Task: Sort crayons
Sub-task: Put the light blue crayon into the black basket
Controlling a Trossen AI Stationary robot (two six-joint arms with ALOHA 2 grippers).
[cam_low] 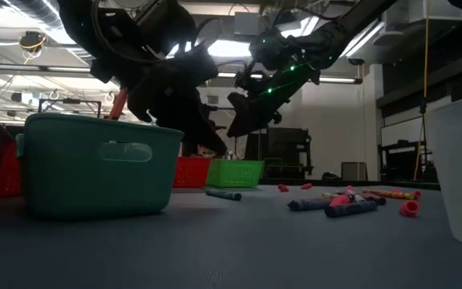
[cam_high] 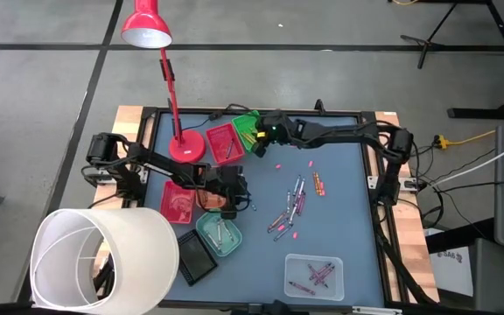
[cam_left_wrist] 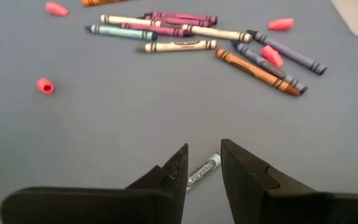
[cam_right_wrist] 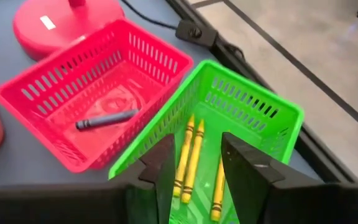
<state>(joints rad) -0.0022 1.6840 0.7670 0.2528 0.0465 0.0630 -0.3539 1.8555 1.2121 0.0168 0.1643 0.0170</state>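
The right end effector [cam_right_wrist: 194,165] hangs over the green basket [cam_right_wrist: 229,112] at the far side of the desk [cam_high: 339,210], beside the red basket [cam_right_wrist: 92,93]. Its two fingers stand apart and hold nothing. Three yellow crayons [cam_right_wrist: 191,152] lie on the floor of the green basket, and one grey crayon [cam_right_wrist: 107,119] lies in the red basket. The round red base of the lamp [cam_right_wrist: 61,18] stands just beside the red basket. The left end effector [cam_left_wrist: 204,171] is low over the desk near the teal basket [cam_high: 219,234]. Its fingers are a little apart, and a pale teal crayon [cam_left_wrist: 204,171] lies on the desk between the tips; whether the fingers touch it cannot be seen. Farther on, in the middle of the desk, a loose pile of crayons [cam_left_wrist: 204,37] lies spread out, in purple, cream, orange, teal and grey-blue, with some short pink pieces [cam_left_wrist: 45,86] scattered around it. A clear tray [cam_high: 315,275] at the near edge holds a few purple crayons.
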